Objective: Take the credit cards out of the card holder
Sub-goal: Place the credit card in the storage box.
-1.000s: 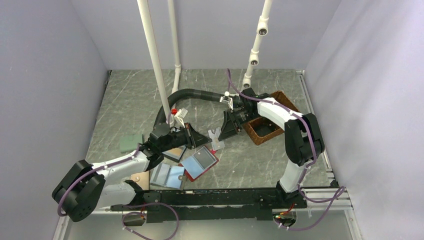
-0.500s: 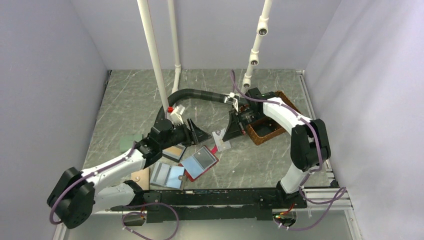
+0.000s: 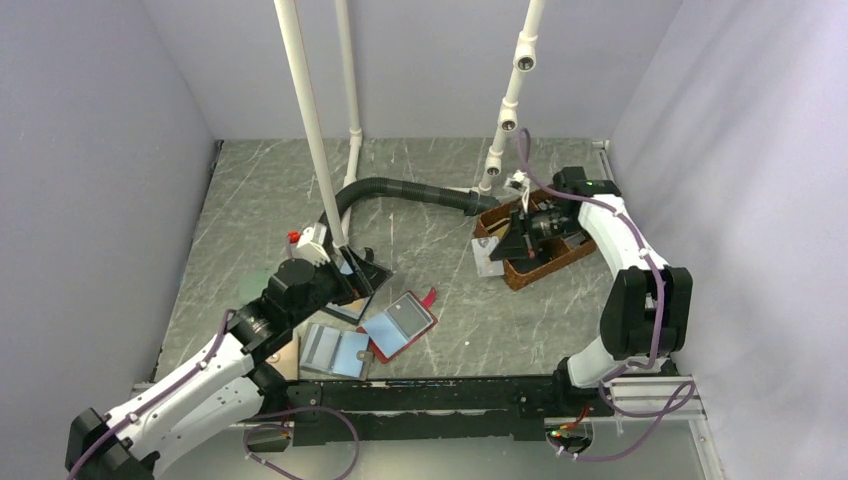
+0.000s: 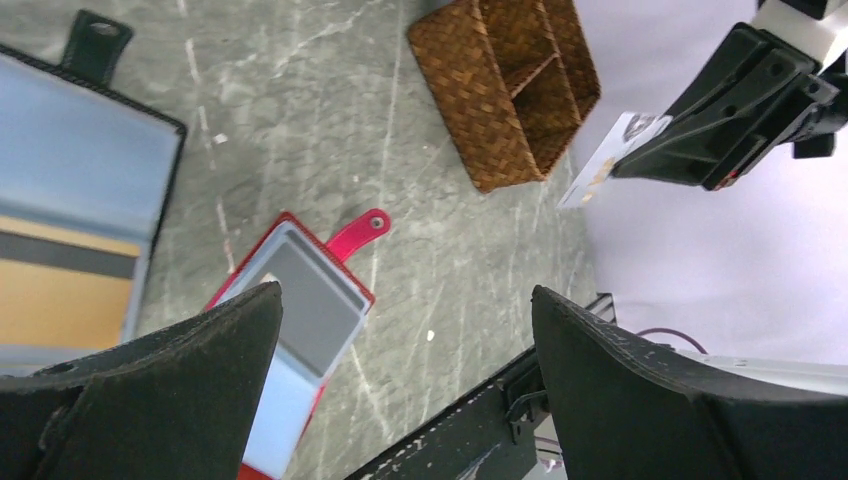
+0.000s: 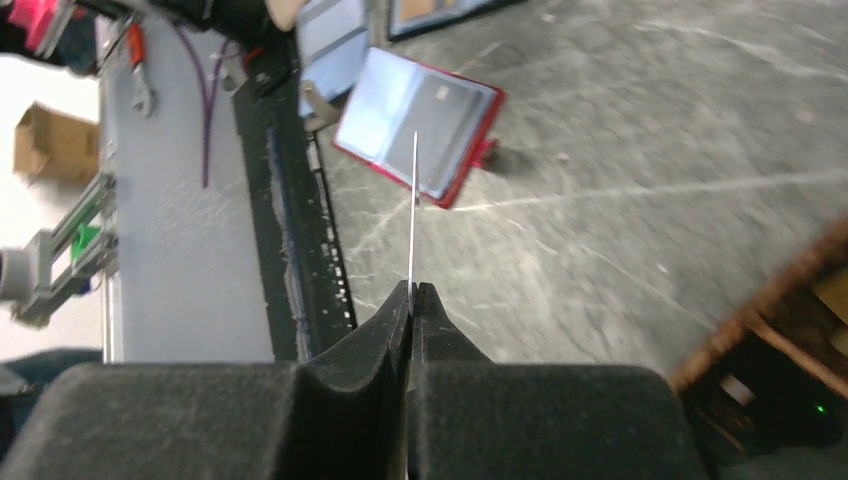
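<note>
The red card holder [image 3: 400, 325] lies open on the table with its pull tab [image 4: 360, 232] pointing away; it also shows in the left wrist view [image 4: 300, 310] and the right wrist view [image 5: 420, 125]. My left gripper [image 3: 365, 272] hangs above the black-rimmed case, open, with nothing between the fingers [image 4: 405, 295]. My right gripper [image 3: 505, 253] is shut on a light credit card [image 3: 487, 263] held in the air at the near left corner of the basket. That card shows edge-on in the right wrist view [image 5: 414, 210], pinched at the gripper's [image 5: 412, 285] tips.
A brown woven basket [image 3: 560, 252] with dividers stands at the right. A black-rimmed case [image 4: 80, 200] and a grey-blue folding wallet [image 3: 335, 350] lie left of the card holder. A black hose [image 3: 400, 190], white poles [image 3: 310, 130] and the front rail [image 3: 440, 395] border the area.
My left gripper opened and drew back to the left. My right gripper shut on the card and carried it right and away, to the basket's corner.
</note>
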